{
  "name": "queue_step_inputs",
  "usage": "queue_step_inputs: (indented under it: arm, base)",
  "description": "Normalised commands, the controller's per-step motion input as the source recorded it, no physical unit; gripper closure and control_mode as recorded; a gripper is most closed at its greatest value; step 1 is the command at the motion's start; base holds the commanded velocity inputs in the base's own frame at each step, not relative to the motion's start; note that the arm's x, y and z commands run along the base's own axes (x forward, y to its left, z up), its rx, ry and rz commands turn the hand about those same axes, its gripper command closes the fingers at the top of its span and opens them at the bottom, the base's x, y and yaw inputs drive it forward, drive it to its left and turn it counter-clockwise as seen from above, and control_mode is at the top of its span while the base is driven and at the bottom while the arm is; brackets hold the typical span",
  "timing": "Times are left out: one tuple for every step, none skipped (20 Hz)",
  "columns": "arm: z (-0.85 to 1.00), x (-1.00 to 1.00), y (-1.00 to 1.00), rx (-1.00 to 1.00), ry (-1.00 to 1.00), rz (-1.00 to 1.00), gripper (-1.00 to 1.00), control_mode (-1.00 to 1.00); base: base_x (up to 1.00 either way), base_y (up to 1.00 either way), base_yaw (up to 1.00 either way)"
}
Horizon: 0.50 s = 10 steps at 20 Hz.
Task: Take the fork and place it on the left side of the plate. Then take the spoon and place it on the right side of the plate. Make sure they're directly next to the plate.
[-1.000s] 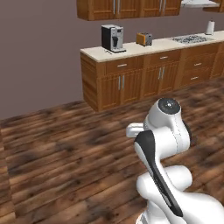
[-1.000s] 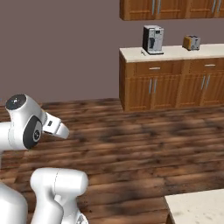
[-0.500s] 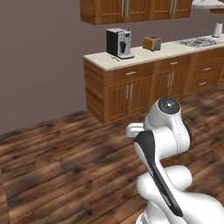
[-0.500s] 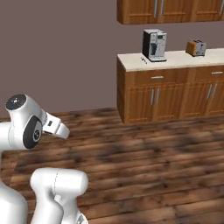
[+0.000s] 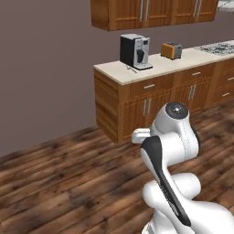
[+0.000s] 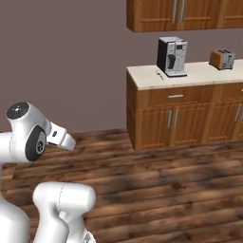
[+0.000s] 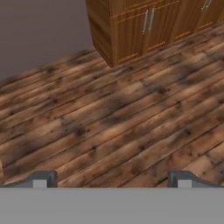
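Item: kitchen, base in transit.

Change: whole scene has shifted across both base views since a second ago; the counter with coffee machine and toaster now sits nearer and more central. This is camera travel, not movement of the things.

Gripper: tips wide apart, nothing between them, over bare wood floor.

Arm: folded close to the base.

Fork, spoon, plate: whereabouts cannot be told. A thin sliver lies on the counter beside the coffee machine; too small to identify.

Judgement: approach stage, no pickup begun.
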Motion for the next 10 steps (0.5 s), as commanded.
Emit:
queue_step_inputs:
  arm:
    - [0.0,0.0,0.0,0.0,0.0,0.0,-1.0,1.0]
    - [0.0,0.0,0.0,0.0,0.0,0.0,-1.0,1.0]
    - [0.0,0.0,0.0,0.0,0.0,0.0,-1.0,1.0]
    - [0.0,0.0,0.0,0.0,0.0,0.0,-1.0,1.0]
    - [0.0,0.0,0.0,0.0,0.0,0.0,-1.0,1.0]
    - [0.0,0.0,0.0,0.0,0.0,0.0,-1.0,1.0]
    - [0.0,0.0,0.0,0.0,0.0,0.0,-1.0,1.0]
    - [0.0,0.0,0.0,0.0,0.0,0.0,-1.0,1.0]
    - [0.0,0.0,0.0,0.0,0.0,0.0,-1.0,1.0]
    - [0.0,0.0,0.0,0.0,0.0,0.0,-1.0,1.0]
  base:
    - [1.0,-0.1,0.0]
    - [1.0,-0.12,0.0]
    - [1.0,-0.15,0.0]
    - [1.0,-0.16,0.0]
    - [1.0,-0.17,0.01]
    - [1.0,-0.19,0.03]
    - [1.0,-0.22,0.04]
    - [1.0,-0.28,0.06]
    - [1.0,-0.32,0.06]
    - [1.0,-0.39,0.08]
